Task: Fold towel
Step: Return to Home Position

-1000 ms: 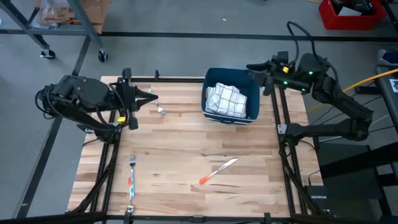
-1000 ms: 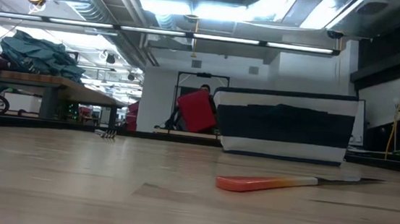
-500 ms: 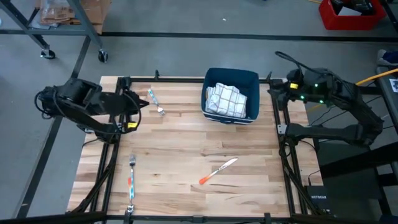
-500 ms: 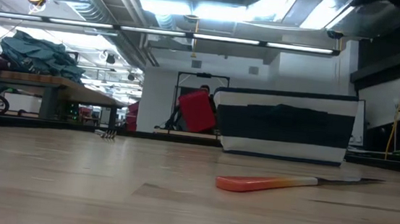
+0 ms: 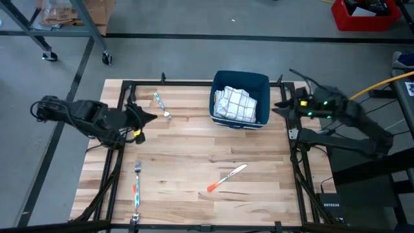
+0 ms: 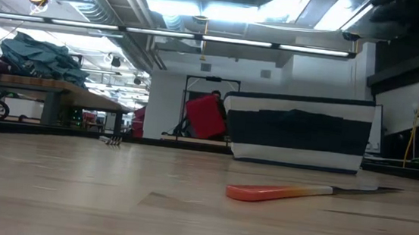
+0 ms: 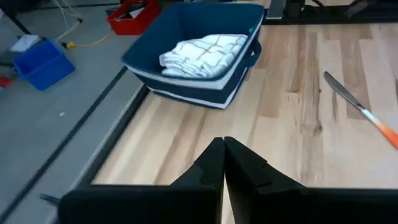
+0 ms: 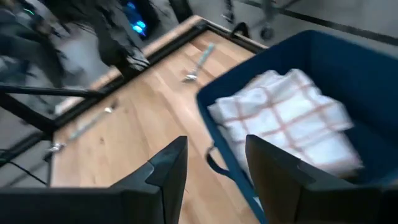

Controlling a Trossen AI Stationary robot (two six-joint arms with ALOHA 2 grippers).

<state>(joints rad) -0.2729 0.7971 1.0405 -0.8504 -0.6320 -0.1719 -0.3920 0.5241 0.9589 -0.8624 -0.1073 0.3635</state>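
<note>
Left gripper (image 7: 222,144): well above the table's left edge, toward the back; fingers pressed together, holding nothing.
Right gripper (image 8: 216,146): at the table's right edge, just beside the bin's right wall and outside it; fingers spread, nothing between them.
Towel (image 5: 235,103): folded, lying inside the bin at the back middle of the table. It is near the right gripper and well apart from the left one, touching neither.
Towel's look: soft white cloth with a thin checked line pattern, rumpled at the top, taking up most of the bin's floor.
Bin (image 5: 241,76): dark blue, rectangular with rounded corners. A pale band runs round its base, and there is a loop handle on its side.
Table (image 5: 187,152): pale wooden planks inside a black metal frame.
Front fork (image 5: 136,186): metal with a blue handle, flat near the front left.
Knife (image 5: 228,177): orange handle and slim blade, lying aslant at the front middle, between the bin and the front edge.
Back fork (image 5: 161,105): pale handle, lying between the left gripper and the bin.
In the way: the back fork lies on the line from the left gripper to the bin.
</note>
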